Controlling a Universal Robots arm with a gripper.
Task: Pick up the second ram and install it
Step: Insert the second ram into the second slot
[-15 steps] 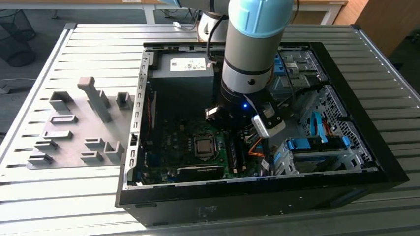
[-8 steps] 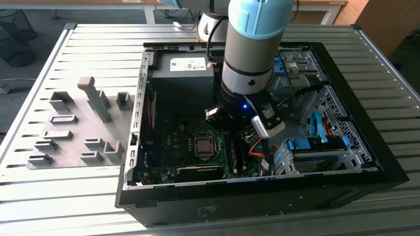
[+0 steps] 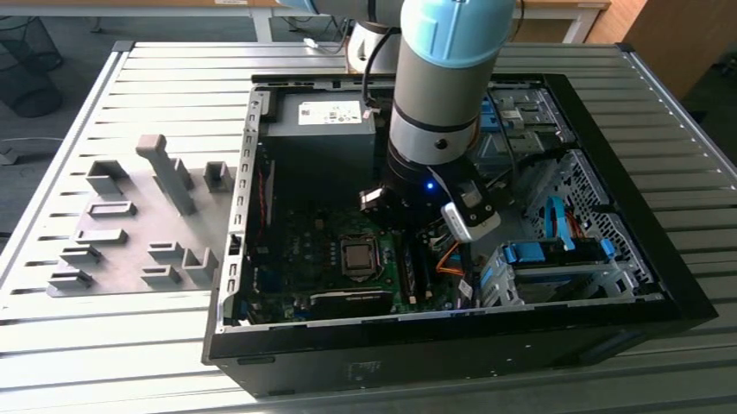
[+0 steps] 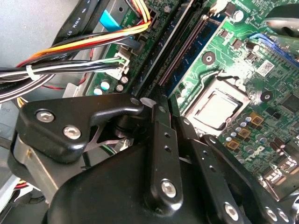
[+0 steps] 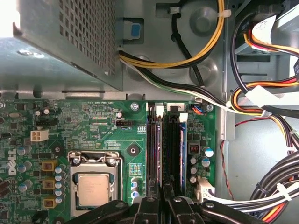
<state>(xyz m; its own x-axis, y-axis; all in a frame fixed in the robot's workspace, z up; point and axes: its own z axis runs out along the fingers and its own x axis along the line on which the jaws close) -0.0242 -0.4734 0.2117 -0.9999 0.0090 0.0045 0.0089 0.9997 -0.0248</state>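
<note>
The second ram (image 5: 182, 158) is a thin blue stick standing on edge in one of the motherboard's long black slots (image 5: 154, 154). In the second wrist view the second ram (image 4: 196, 52) runs from the board's far edge toward my fingers. My gripper (image 5: 163, 203) hangs low over the near end of these slots, jaws drawn together, with the stick just beside one fingertip (image 5: 176, 201). I cannot tell whether the tips touch the stick. In the exterior view my arm (image 3: 432, 129) reaches down into the open computer case (image 3: 645, 285).
A bare processor (image 5: 93, 189) sits in its socket beside the slots. Bundles of coloured cables (image 5: 261, 98) crowd the other side, and the metal power supply box (image 5: 60, 42) looms over the board. A grey holder plate (image 3: 127, 224) lies on the table at the exterior view's left.
</note>
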